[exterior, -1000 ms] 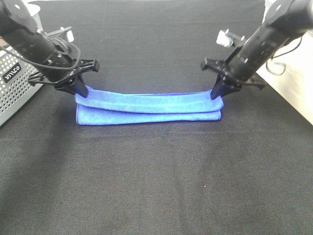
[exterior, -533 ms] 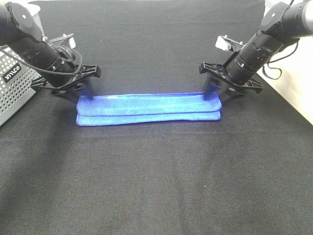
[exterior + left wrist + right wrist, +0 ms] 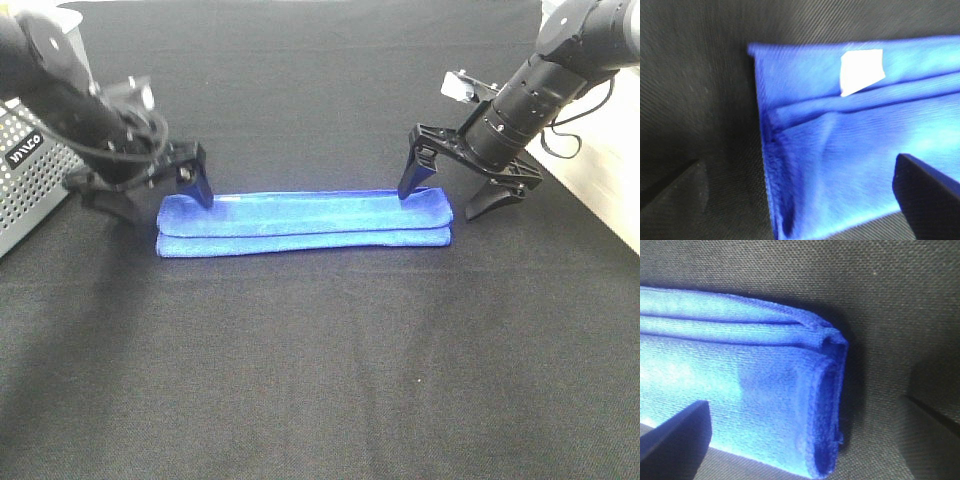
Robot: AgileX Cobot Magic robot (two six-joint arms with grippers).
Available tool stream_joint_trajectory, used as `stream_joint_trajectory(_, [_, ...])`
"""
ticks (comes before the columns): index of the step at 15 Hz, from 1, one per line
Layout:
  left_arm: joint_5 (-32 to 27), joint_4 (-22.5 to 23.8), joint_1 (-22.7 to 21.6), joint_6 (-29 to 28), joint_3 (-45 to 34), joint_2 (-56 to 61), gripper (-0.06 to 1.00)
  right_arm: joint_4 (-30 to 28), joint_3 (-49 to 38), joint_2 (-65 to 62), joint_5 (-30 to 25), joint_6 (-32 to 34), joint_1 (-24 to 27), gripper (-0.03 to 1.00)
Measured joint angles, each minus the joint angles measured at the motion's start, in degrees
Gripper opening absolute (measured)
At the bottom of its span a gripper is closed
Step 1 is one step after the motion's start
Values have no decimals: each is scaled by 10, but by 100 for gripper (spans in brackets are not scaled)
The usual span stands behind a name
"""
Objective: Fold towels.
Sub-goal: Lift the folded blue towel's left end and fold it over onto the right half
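Towel [image 3: 305, 222], bright blue, lies folded into a long narrow strip across the middle of a black counter [image 3: 320, 380], its ends pointing toward the two arms. It lies flat on the counter, and neither arm holds it.

The left pincer [image 3: 170, 210] is spread wide and grips nothing. It straddles the towel's left end. In the left wrist view one finger [image 3: 925, 195] hangs over the blue cloth and the other [image 3: 675, 185] over the bare counter just past the end. Whether either tip touches anything cannot be told. Near this end a small white tag [image 3: 861, 70] sits on the towel's upper layer, beside a fold line.

The right pincer [image 3: 437, 205] is likewise spread wide and grips nothing. It straddles the towel's right end, with one finger [image 3: 675, 437] over the cloth and the other [image 3: 935, 410] over the counter beyond it. The right wrist view shows this end as stacked, rounded folds, several layers thick.

Farther out, a grey perforated box [image 3: 25, 175] stands at the counter's left edge, behind the left arm. A pale surface [image 3: 610, 190] borders the counter on the right, beyond the right arm.
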State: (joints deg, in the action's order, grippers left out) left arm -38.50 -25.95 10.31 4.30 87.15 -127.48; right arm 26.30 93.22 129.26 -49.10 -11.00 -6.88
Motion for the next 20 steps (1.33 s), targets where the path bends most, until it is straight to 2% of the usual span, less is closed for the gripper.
stream_joint_trajectory(2, [3, -29, 0, 20, 0, -11, 88, -1, 0, 0, 1, 0, 0, 92])
stream_joint_trajectory(3, [7, -40, 0, 29, 0, -14, 82, -1, 0, 0, 1, 0, 0, 92])
stream_joint_trajectory(6, [15, -55, 0, 41, 0, -25, 54, -1, 0, 0, 6, 0, 0, 92])
stream_joint_trajectory(10, [16, -65, 0, 42, 5, -39, 9, -1, 0, 0, 14, 1, 0, 92])
stream_joint_trajectory(12, [15, -56, 0, 34, 6, -37, 7, -1, 0, 0, 14, 1, 0, 92])
stream_joint_trajectory(13, [13, -36, 1, 23, 6, -31, 7, 3, 0, 0, 14, 5, 0, 92])
stream_joint_trajectory(15, [-32, 72, 0, -27, 13, -3, 7, 14, 0, -6, 6, 11, 0, 92])
stream_joint_trajectory(17, [-112, 174, -3, -91, 46, 26, 7, 18, 0, -18, -3, 11, 0, 92])
stream_joint_trajectory(18, [-152, 207, -3, -112, 68, 36, 7, 22, 0, -23, -9, 11, 0, 92])
stream_joint_trajectory(20, [-222, 221, 0, -130, 113, 48, 7, 26, 0, -37, -17, 11, 0, 92])
